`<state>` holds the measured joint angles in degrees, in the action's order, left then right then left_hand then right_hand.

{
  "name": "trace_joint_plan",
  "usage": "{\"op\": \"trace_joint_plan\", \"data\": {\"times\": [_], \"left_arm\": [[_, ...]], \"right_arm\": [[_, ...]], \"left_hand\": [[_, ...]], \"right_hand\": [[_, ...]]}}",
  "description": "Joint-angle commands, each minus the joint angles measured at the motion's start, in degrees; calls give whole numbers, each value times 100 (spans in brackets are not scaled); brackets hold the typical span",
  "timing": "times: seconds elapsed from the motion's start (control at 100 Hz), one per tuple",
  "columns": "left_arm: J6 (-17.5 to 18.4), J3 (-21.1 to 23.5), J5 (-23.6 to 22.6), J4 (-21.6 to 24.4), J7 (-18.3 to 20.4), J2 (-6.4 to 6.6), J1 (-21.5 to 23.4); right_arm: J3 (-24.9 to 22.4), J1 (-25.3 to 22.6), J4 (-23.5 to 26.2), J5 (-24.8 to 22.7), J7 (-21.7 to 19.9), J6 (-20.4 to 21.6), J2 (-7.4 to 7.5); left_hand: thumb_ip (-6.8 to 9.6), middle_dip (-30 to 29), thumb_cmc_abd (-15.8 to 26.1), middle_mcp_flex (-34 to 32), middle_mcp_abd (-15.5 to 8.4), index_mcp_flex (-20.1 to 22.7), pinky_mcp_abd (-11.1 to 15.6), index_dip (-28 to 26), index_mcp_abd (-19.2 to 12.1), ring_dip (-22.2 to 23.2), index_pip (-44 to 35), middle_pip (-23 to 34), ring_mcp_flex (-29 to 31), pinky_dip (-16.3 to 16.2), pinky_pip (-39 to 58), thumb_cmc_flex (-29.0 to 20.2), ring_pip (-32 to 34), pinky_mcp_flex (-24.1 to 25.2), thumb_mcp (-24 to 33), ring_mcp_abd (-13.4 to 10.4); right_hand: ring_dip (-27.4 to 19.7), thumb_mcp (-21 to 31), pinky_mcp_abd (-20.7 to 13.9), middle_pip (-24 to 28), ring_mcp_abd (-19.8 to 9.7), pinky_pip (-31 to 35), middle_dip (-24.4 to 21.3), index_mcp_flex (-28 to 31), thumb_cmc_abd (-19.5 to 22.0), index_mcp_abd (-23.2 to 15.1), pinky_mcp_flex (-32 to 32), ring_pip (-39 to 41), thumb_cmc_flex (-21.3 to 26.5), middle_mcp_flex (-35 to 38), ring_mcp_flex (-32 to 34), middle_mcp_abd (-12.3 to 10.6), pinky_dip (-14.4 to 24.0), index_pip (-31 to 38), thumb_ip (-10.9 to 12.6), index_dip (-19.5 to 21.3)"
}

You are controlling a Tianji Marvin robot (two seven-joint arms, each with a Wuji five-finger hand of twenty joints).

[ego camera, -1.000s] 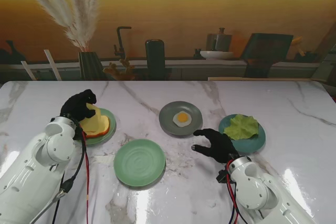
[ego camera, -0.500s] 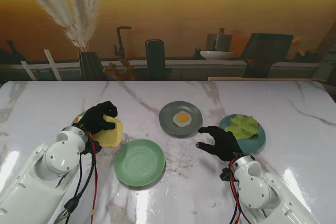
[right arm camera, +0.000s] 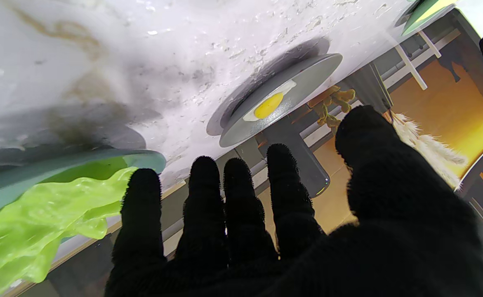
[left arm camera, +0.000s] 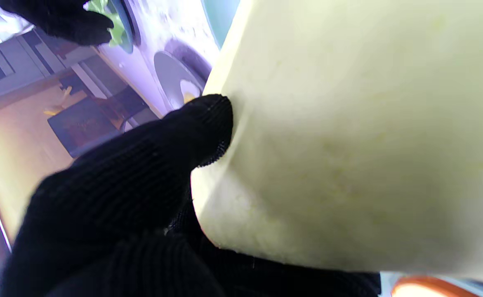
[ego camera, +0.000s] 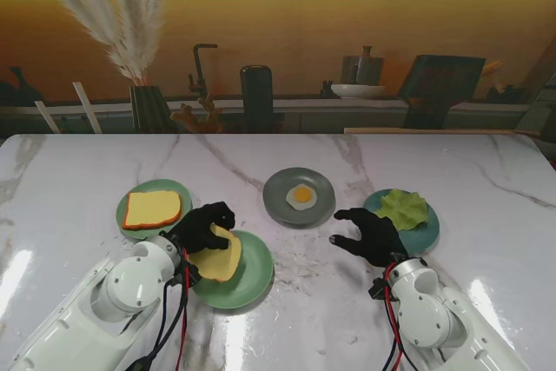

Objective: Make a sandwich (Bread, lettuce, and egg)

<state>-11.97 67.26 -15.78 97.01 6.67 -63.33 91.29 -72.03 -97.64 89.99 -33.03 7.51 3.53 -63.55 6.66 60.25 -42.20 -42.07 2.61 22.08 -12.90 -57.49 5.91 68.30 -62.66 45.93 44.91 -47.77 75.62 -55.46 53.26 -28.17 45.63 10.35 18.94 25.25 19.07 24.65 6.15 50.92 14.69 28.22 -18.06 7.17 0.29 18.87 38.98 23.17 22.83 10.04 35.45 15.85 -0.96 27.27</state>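
Observation:
My left hand [ego camera: 202, 226] is shut on a pale bread slice [ego camera: 218, 258], holding it over the light green plate [ego camera: 252, 277] nearest to me; the slice [left arm camera: 361, 136] fills the left wrist view with my thumb [left arm camera: 200, 123] pressed on it. A second bread slice [ego camera: 151, 208] lies on the green plate [ego camera: 130, 202] at the left. The fried egg [ego camera: 301, 196] rests on a grey plate [ego camera: 280, 187], also seen as egg [right arm camera: 268, 105]. Lettuce [ego camera: 400, 208] sits on the teal plate [ego camera: 423, 236] at the right. My right hand [ego camera: 369, 234] hovers open just left of the lettuce [right arm camera: 39, 218].
A dark vase with pampas grass [ego camera: 149, 106], a black cylinder [ego camera: 257, 97] and a faucet [ego camera: 201, 71] are pictured on the backdrop behind the marble table [ego camera: 486, 180]. My arm's red and black cables [ego camera: 169, 327] hang near the front left.
My left hand has carried the top bread slice from the left plate rightwards and nearer to me, over the light green plate. One slice stays behind. The right hand shifted slightly.

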Motion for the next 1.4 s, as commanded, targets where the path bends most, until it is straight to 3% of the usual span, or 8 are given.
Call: {"op": "trace_joint_plan", "data": {"times": [0.0, 0.46, 0.73, 0.83, 0.9, 0.97, 1.17, 1.39], "left_arm": [[-34, -136, 59, -96, 54, -88, -81], [-131, -648, 232, -392, 185, -103, -465], [211, -710, -220, -482, 427, 15, -520], [318, -697, -376, -476, 478, 50, -499], [349, -679, -445, -452, 584, 85, -486], [411, -673, -469, -465, 617, 98, -486], [605, -645, -585, -478, 734, 144, -483], [916, -557, -810, -451, 742, 180, -433]], "right_arm": [[-16, -45, 30, -21, 27, 16, -101], [-50, -47, 19, -4, 32, -21, -106], [-47, -37, 13, 1, 30, -38, -107], [-47, -37, 10, -4, 33, -30, -106], [-48, -37, 8, -7, 35, -28, -106], [-46, -36, 5, -5, 37, -23, -107], [-45, -33, -1, -14, 44, -1, -106], [-40, -26, -7, -15, 49, 12, -107]], "left_hand": [[491, 73, 134, -46, -42, 18, 31, -55, 3, 44, -23, 70, -8, -79, 196, -453, 22, 33, 292, 20], [471, 36, 186, 55, -3, -47, 25, -44, 12, 47, -2, 73, -130, -108, 213, -470, 34, 195, 253, 88], [522, 21, 177, 539, 221, -248, -76, 199, 83, 185, 436, -309, -732, -236, 21, -224, -383, 954, 306, 365], [654, -227, 309, 878, 297, -307, -137, 341, 102, 68, 589, -291, -1021, -259, -161, 13, -533, 1205, 329, 416], [1047, -1406, 765, 1533, 384, -414, -156, 789, 127, -608, 1016, -256, -1683, -165, -548, 368, -761, 1695, 146, 421], [1154, -1631, 917, 1679, 429, -449, -174, 955, 173, -1077, 1193, -348, -1893, -80, -720, 507, -854, 1860, 3, 412], [936, -2433, 946, 2296, 610, -522, -152, 1916, 199, -1956, 2218, -1285, -2715, 381, -1538, 773, -1882, 2672, -341, 471], [702, -3106, 999, 2737, 676, -604, -137, 2474, 162, -2658, 2727, -1905, -3199, 945, -2361, 1040, -2722, 3173, -697, 405]], "right_hand": [[11, -132, 42, -99, -46, -31, 48, 18, 137, -96, -52, -37, 116, 50, 163, -66, 22, 43, 87, 63], [10, -133, 39, -101, -48, -27, 48, 24, 136, -89, -48, -39, 117, 51, 167, -62, 25, 44, 87, 66], [10, -133, 38, -102, -48, -29, 48, 19, 137, -89, -48, -40, 120, 51, 158, -66, 25, 41, 88, 65], [10, -135, 42, -102, -44, -28, 48, 18, 136, -89, -46, -38, 116, 48, 161, -64, 25, 41, 87, 65], [10, -134, 42, -100, -43, -28, 49, 25, 140, -85, -48, -39, 120, 50, 159, -68, 26, 43, 87, 66], [10, -137, 42, -100, -42, -27, 49, 15, 139, -106, -48, -39, 114, 49, 159, -68, 26, 39, 87, 65], [8, -139, 41, -98, -49, -25, 49, 39, 130, -103, -45, -40, 116, 50, 153, -63, 27, 50, 86, 69], [9, -138, 43, -105, -35, -27, 46, 37, 137, -93, -50, -37, 114, 49, 162, -68, 26, 48, 86, 67]]}}
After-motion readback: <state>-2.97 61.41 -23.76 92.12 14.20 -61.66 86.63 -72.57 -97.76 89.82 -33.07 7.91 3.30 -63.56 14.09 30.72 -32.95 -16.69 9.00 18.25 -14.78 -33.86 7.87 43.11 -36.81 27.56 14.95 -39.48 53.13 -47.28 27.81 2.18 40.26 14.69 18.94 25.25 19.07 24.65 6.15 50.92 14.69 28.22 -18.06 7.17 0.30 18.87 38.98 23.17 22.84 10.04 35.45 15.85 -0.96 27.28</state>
